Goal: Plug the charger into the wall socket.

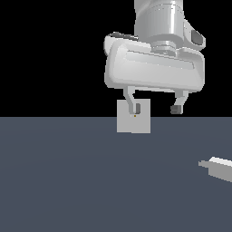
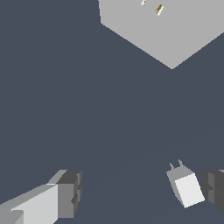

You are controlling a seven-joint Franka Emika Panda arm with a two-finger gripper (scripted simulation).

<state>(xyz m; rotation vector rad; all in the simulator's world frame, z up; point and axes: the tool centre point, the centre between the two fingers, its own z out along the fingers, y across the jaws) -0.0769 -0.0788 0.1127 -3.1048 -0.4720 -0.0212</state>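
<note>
A flat, matte slate-blue worktop carries everything here, and nothing on it is a container.

The pale grey, glossy-shelled gripper hangs above the worktop with its two dark-tipped fingers spread well apart and nothing between them: it is released and holds nothing. In the wrist view the two finger pads show as blocky grey shapes at either side of the frame.

The charger, a small plain white-grey rectangular block that narrows to a prong end, lies on the worktop at the exterior view's right, partly cut by the frame edge, its narrow end pointing toward the exterior view's left. In the wrist view the charger shows two thin prongs and sits just beside one finger pad, though contact cannot be told.

The wall socket, a flat light-grey square plate with a tiny yellowish dot at its centre, stands upright on the worktop, behind one finger in the exterior view and well apart from the charger.
</note>
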